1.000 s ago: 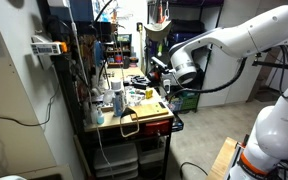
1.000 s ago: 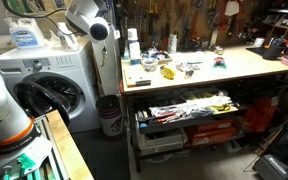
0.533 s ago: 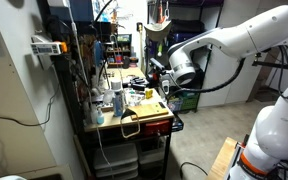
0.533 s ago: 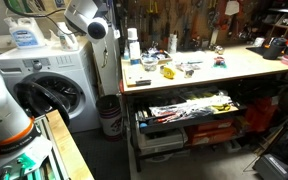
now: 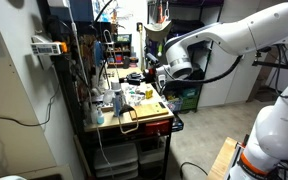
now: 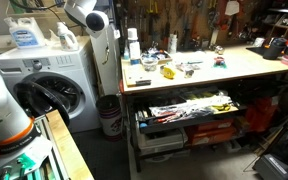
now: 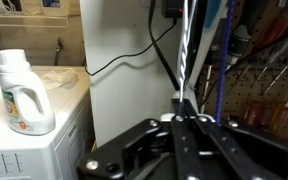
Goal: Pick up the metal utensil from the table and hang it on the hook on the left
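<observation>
In the wrist view my gripper [image 7: 184,108] is shut on the metal utensil [image 7: 189,50], a thin twisted silvery wire handle that sticks straight up out of the fingertips. In an exterior view the gripper [image 5: 150,72] hangs by the end of the table [image 5: 149,127], a cluttered workbench with a tan top and red front edge. The table also shows in an exterior view [image 6: 239,66]. There the arm [image 6: 87,15] is at the top left, by the bench's end, and its fingers are hidden. A pegboard [image 7: 276,95] with hanging tools is to the right of the utensil.
A white washing machine [image 6: 54,85] stands beside the bench with detergent bottles on it [image 6: 26,35], [image 7: 19,95]. A bin [image 6: 109,115] sits between them. An open drawer [image 6: 189,108] of tools juts from the bench. Bottles and small tools [image 6: 169,68] cover the top.
The arm has moved only a little, with the utensil still held.
</observation>
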Controlling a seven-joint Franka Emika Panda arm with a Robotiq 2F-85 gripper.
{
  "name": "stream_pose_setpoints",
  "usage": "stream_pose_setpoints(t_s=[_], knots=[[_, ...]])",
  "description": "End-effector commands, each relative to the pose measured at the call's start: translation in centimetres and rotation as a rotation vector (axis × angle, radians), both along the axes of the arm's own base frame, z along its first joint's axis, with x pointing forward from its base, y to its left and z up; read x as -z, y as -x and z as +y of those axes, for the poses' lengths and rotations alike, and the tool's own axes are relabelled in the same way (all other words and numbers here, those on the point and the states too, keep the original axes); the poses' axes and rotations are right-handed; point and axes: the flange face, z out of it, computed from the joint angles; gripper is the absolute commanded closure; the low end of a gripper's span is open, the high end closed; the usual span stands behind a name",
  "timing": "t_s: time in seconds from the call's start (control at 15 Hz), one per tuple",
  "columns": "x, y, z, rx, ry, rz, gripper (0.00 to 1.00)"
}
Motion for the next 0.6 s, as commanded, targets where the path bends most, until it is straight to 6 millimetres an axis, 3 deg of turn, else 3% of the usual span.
stream_pose_setpoints(t_s=[0.0, 0.53], knots=[[-0.5, -1.2, 0.0, 0.030, 0.004, 0.054, 0.99], [0.8, -2.3, 0.1, 0.006, 0.005, 0.124, 0.99]])
